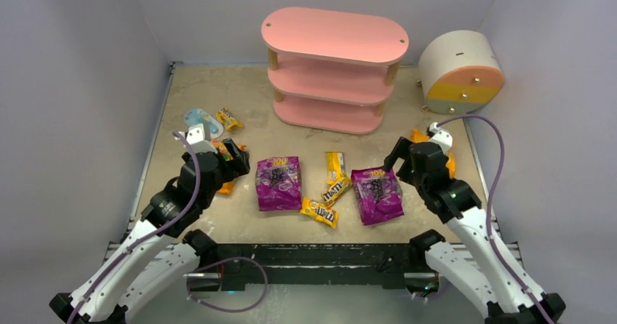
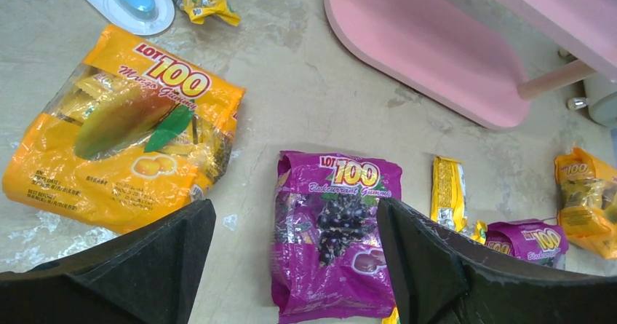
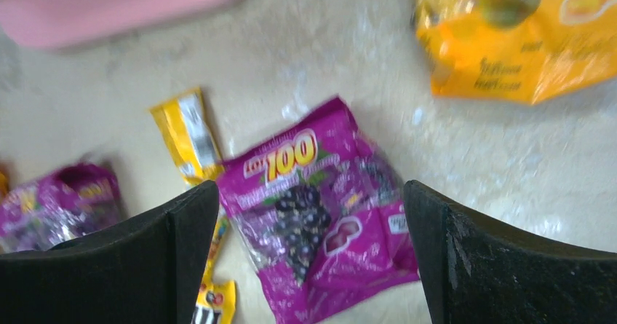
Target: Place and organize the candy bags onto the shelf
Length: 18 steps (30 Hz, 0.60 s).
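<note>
1. Far left, back: flat light-blue-and-white item (image 1: 202,120) on your beige desk (image 1: 218,91). A first slim yellow M&M's packet (image 1: 229,119) lies just beside it.
2. Left orange glossy bag (image 2: 124,142), flat on the desk, label up, largely under your left arm in the top view.
3. Left pincer (image 2: 291,215): jaws spread wide, gripping nothing, poised above item 4.
4. Left purple glossy bag marked "100" (image 1: 279,183), flat on the desk, near the front of the shelf.
5. Centre, back: pink three-tier shelf with oval boards and light wooden posts (image 1: 331,69), standing upright.
6. Centre: second yellow packet (image 1: 335,165), third yellow packet (image 1: 335,189) and fourth yellow packet (image 1: 319,212), clustered between the two purple bags.
7. Right purple glossy bag (image 1: 377,195), flat and slightly tilted.
8. Right pincer (image 3: 311,193): jaws spread wide, gripping nothing, poised over item 7.
9. Right orange glossy bag (image 3: 509,54), on the desk, partly hidden behind your right arm.
10. Far right, back: round cream drawer unit with pink and yellow fronts (image 1: 462,73).
</note>
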{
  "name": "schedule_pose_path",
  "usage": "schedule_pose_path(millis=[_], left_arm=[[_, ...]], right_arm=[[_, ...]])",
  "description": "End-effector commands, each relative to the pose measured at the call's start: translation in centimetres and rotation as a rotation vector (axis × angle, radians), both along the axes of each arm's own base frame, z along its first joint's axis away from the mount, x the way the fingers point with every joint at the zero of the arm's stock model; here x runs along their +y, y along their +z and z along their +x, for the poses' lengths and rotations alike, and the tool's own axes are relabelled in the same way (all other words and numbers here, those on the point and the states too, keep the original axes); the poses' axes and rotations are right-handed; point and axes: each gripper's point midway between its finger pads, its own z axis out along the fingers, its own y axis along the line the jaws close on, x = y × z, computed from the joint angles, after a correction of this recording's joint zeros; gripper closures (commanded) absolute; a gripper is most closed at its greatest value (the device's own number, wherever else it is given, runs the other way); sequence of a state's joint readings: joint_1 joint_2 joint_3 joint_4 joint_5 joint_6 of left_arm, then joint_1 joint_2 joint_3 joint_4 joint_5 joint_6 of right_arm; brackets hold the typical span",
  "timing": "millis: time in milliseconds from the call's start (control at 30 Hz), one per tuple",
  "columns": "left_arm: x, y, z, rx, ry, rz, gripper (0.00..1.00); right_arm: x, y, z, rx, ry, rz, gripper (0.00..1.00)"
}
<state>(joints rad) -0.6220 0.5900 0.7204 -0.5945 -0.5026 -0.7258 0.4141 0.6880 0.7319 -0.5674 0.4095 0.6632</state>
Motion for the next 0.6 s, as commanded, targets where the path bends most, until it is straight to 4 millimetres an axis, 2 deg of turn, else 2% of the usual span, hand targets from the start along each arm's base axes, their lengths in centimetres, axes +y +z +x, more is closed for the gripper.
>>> schedule_pose_path(millis=[0, 67, 167, 333, 433, 567], left_arm=[[-0.9, 1.3, 0.5, -0.026, -0.022, -0.039, 0.14], [-1.3, 0.9, 0.6, -0.020, -0.038, -0.036, 0.14], [-1.9, 0.7, 0.7, -0.013, -0.062, -0.046, 0.14], [-2.2, 0.2, 0.7, 0.001, -0.078, -0.040, 0.14], [-2.5, 0.0, 0.7, 0.002, -0.095, -0.039, 0.14], [-2.9, -0.3, 0.8, 0.015, -0.107, -0.039, 0.14]], right_arm=[[1.2, -4.7, -3.2, 0.264, 0.018, 0.047, 0.02], [0.7, -6.8, -4.7, 0.354, -0.045, 0.055, 0.02], [1.7, -7.5, -4.9, 0.387, -0.071, 0.132, 0.02], [1.7, -11.5, -5.5, 0.458, -0.144, 0.154, 0.02], [1.4, -12.7, -5.8, 0.489, -0.155, 0.130, 0.03], [2.2, -14.3, -6.8, 0.530, -0.135, 0.174, 0.06]])
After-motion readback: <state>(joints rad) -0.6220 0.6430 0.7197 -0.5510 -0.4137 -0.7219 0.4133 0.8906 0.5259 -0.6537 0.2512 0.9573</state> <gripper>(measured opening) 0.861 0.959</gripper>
